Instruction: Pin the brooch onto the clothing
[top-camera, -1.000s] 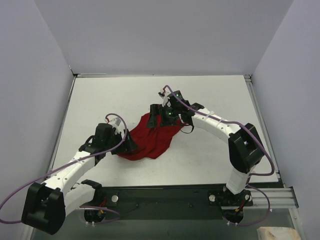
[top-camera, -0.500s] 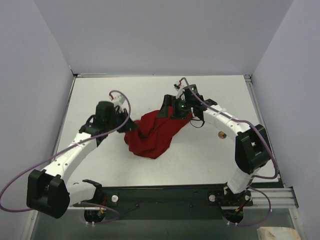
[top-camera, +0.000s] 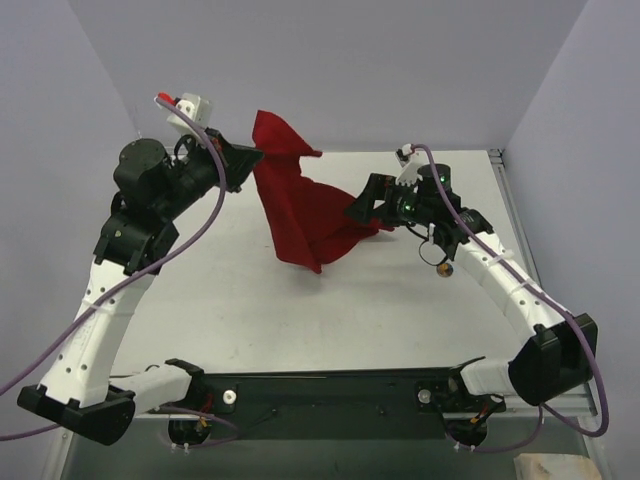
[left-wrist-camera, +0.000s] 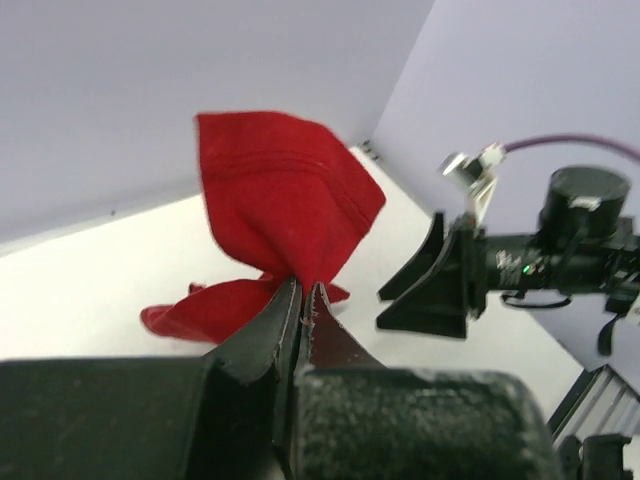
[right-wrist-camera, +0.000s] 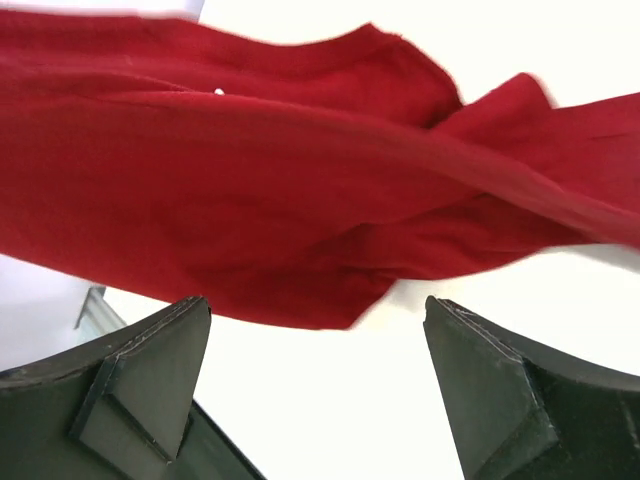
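From above, the left hand (top-camera: 252, 158) holds the shirt (top-camera: 300, 215) lifted over the table (top-camera: 250, 300); the brooch (top-camera: 445, 268) lies beside the right arm (top-camera: 500, 280). Left wrist: hand clamped on cloth. Right wrist: right hand (right-wrist-camera: 315, 310) spread wide, shirt just ahead.

The T-shirt (top-camera: 300, 205) hangs over the middle of the bench (top-camera: 200, 290), nearer its far edge. It hangs from the left end effector (top-camera: 253, 159), which is up over the far-left corner and clamped on the garment's top edge. The right end effector (top-camera: 365, 204) sits just right of the T-shirt, its fingers spread, with the fabric in front of them rather than between them. The brooch (top-camera: 445, 268) lies on the bench toward the right edge, apart from the T-shirt and beside the right arm.
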